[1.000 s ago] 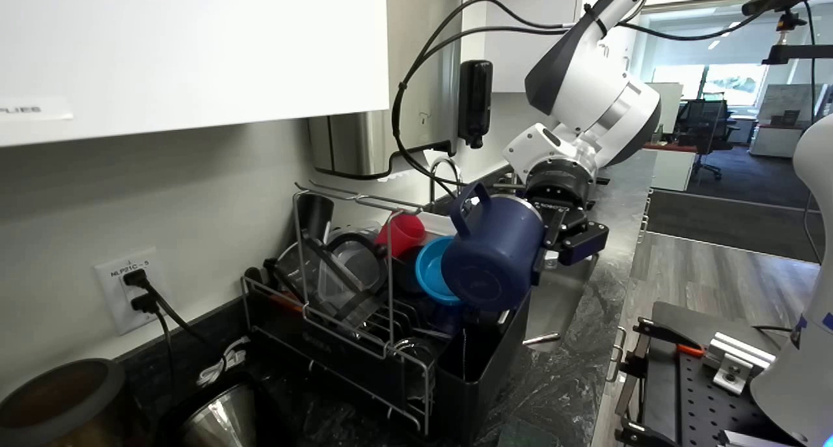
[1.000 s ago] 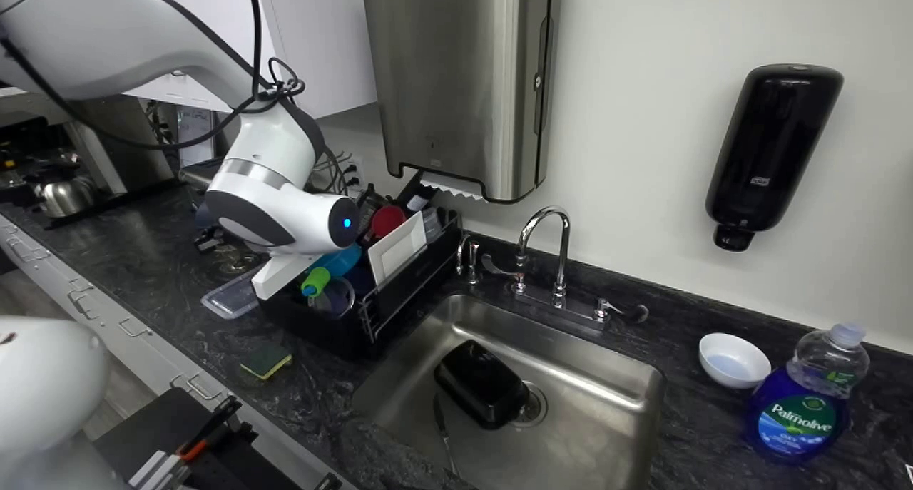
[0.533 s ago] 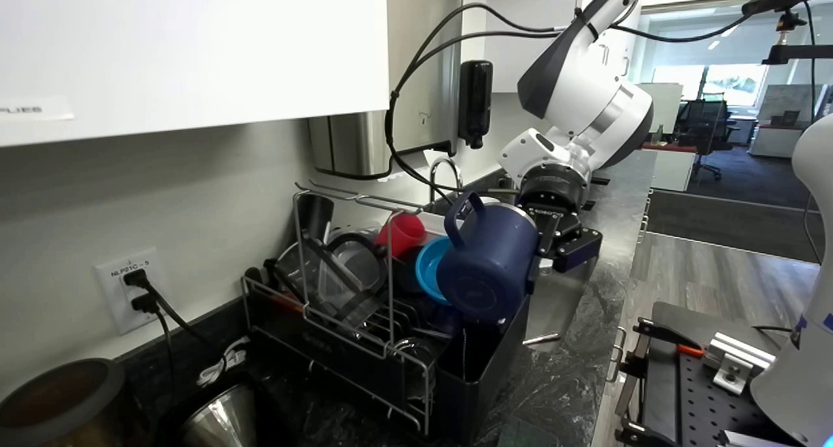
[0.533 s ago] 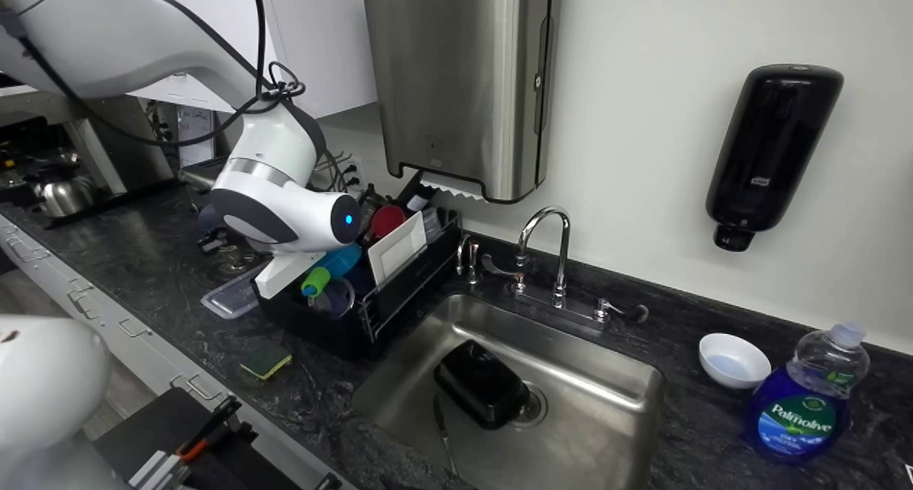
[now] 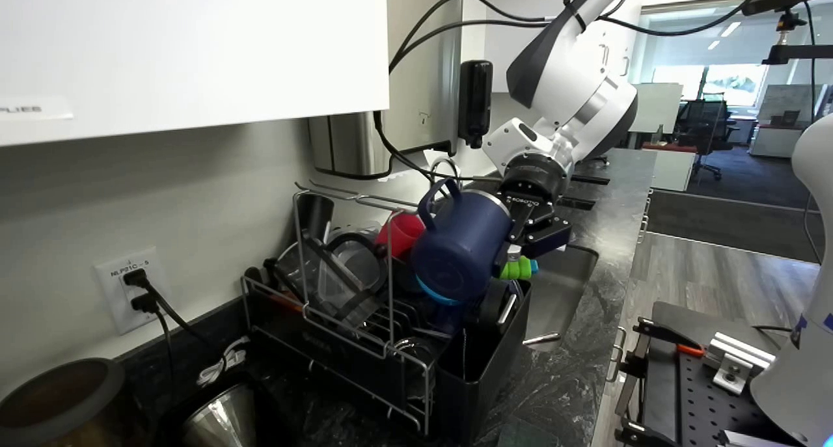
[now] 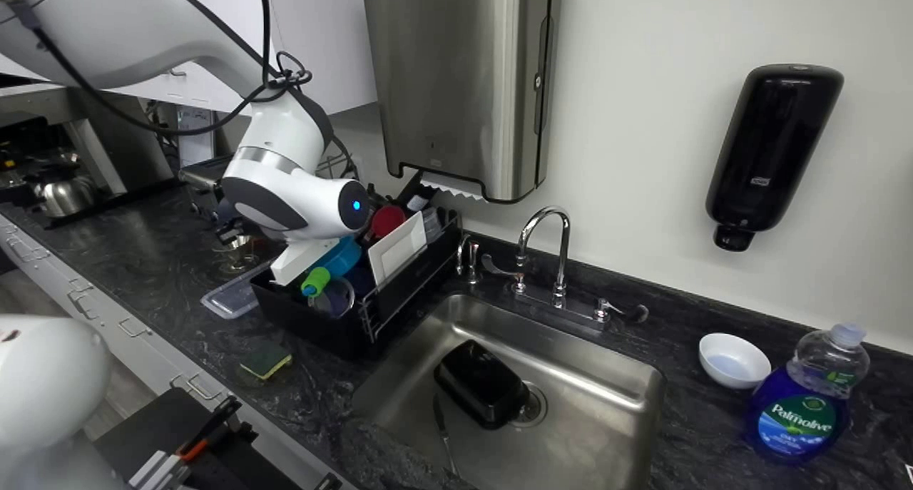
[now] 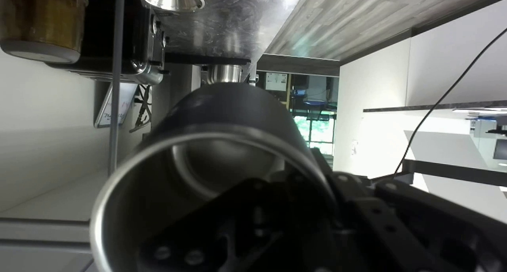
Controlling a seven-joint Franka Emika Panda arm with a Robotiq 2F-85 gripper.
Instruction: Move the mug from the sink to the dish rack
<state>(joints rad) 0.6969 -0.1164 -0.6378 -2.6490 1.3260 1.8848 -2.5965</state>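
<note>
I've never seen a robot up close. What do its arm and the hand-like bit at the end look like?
The arm is white and rounded, with dark grey panels and a silvery band. A blue light shows on one joint, and black cables are strapped on. The gripper is black, with white ROBOTIQ lettering and bar-like fingers dotted with screw heads.

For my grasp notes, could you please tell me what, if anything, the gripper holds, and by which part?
The navy mug, by its wall near the rim, one finger inside, not by the handle.
</note>
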